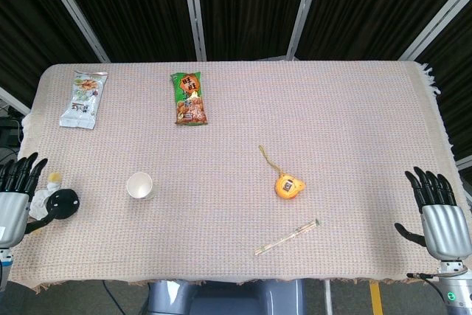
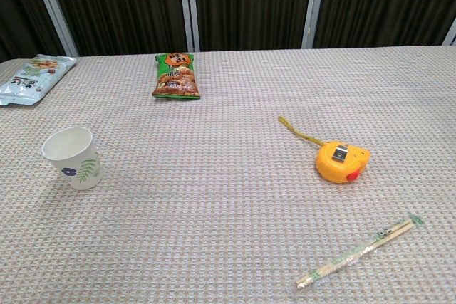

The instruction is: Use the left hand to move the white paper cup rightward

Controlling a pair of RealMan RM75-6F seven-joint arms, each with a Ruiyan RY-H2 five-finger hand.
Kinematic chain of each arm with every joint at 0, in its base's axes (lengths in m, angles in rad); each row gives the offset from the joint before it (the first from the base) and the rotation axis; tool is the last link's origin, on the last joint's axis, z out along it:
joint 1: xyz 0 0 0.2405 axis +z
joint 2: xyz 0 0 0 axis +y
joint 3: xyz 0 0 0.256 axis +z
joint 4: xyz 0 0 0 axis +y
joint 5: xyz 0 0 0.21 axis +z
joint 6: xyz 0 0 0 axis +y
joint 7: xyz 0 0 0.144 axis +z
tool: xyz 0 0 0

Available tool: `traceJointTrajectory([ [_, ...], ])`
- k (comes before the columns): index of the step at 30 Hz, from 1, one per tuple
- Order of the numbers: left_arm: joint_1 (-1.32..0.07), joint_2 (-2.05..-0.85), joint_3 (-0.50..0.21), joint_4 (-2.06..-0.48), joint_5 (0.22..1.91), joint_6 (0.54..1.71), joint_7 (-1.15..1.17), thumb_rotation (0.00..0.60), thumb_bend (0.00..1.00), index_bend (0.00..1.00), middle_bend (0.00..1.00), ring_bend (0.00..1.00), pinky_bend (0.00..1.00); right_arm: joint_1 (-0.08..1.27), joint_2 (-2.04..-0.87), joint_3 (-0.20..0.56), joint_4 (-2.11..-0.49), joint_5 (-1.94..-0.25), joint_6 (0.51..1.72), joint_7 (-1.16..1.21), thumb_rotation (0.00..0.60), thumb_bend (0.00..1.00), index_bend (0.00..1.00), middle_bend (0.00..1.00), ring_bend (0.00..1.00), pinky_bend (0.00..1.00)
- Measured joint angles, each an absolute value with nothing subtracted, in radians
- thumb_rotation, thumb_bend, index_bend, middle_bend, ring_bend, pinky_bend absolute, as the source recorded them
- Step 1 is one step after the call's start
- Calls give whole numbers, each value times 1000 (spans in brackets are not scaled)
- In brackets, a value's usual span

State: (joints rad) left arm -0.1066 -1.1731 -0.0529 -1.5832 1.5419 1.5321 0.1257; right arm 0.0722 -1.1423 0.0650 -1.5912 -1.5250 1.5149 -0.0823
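We find the white paper cup (image 1: 140,185) standing upright on the left part of the bench (image 1: 339,101), mouth up, with a small blue flower and green sprig printed on its side in the chest view. Nothing touches it, so we judge the task has not begun: the cup has yet to be reached, gripped and carried rightward

The left robot hand (image 1: 21,182) sits at the bench's left edge, well apart from the cup, fingers spread and holding nothing. Between it and the cup lie a black round piece and a small yellow bit that we cannot identify. The right robot hand (image 1: 435,208) rests at the right edge, also spread and empty

To the cup's right the cloth is bare up to an orange tape measure (image 1: 289,185) and wrapped chopsticks (image 1: 287,237), so we expect room for the shift. 2 snack packets lie at the far side: a green one (image 1: 189,99) and a white one (image 1: 84,99)
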Motion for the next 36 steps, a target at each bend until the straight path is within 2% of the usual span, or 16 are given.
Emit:
traceJointTrajectory([
  [27, -138, -1173, -49, -1630, 1528, 1467, 170, 600, 109, 0, 0, 0, 0, 68, -1129, 46, -1610, -1509, 1481, -100, 600, 35, 42, 0, 0, 0],
  [32, -173, -1170, -60, -1678, 1510, 1411, 220, 600, 110, 110, 0, 0, 0, 63, -1124, 42, -1618, -1512, 1484, -98, 600, 36, 42, 0, 0, 0],
  [36, -217, -1167, -72, -1729, 1480, 1334, 286, 600, 111, 136, 0, 0, 0, 64, -1126, 40, -1615, -1519, 1483, -97, 600, 37, 42, 0, 0, 0],
])
